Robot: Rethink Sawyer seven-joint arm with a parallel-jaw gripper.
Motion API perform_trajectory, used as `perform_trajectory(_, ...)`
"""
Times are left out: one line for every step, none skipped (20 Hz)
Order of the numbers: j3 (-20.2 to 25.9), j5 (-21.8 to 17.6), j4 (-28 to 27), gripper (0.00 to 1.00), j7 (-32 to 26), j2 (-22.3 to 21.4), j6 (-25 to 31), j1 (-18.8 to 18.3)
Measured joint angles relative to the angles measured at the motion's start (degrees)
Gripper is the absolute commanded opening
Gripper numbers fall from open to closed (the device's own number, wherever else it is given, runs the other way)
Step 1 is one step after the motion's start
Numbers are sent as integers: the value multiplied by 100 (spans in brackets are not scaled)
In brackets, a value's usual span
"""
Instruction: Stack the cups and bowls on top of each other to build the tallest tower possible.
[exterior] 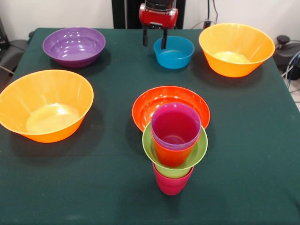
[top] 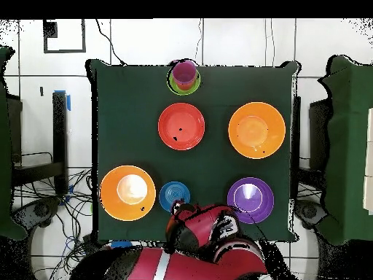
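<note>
While the gripper (exterior: 154,41) is down at table level with its two dark fingers spread apart, one inside and one outside the wall of the small blue bowl (exterior: 174,52), the tower (exterior: 174,149) stands well apart from it, on the opposite side of the red-orange bowl (exterior: 159,102). The tower rests on the green tablecloth (exterior: 253,154) and is built of a crimson cup (exterior: 171,183) at the bottom, a small lime green bowl (exterior: 195,155) seated on it, an orange-red cup (exterior: 171,155) rising from that bowl, and a purple cup (exterior: 176,125) nested in the top with its mouth open upward. In the front view the stack overlaps the rim of the red-orange bowl; the overhead view shows the two apart, with the tower (top: 185,76) at the cloth's edge and the red-orange bowl (top: 181,125) toward the middle. One large orange bowl (exterior: 46,104) sits to the side of the red-orange bowl, empty and upright. The other large orange bowl (exterior: 236,48) sits just beside the blue bowl, and the purple bowl (exterior: 74,46) lies on the blue bowl's other side, past the gripper. All the loose bowls stand upright, none touching another.
</note>
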Motion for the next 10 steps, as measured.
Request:
perform_trajectory(-19, 8, -7, 100, 0, 51, 0, 25)
perform_trajectory(-27, 11, -10, 100, 0, 72, 0, 36)
perform_trajectory(-61, 20, -22, 100, 0, 179, 0, 91)
perform_trajectory(-69, 23, -26, 100, 0, 212, 0, 105)
perform_trajectory(-82, 29, -37, 100, 0, 268, -1, 128)
perform_trajectory(-96, 34, -48, 100, 0, 325, -2, 150)
perform_trajectory(-105, 39, -60, 100, 0, 370, -2, 164)
perform_trajectory(-117, 46, -77, 100, 0, 423, -4, 179)
perform_trajectory(-128, 53, -93, 100, 0, 474, -10, 192)
perform_trajectory(-134, 55, -106, 100, 0, 506, -16, 200)
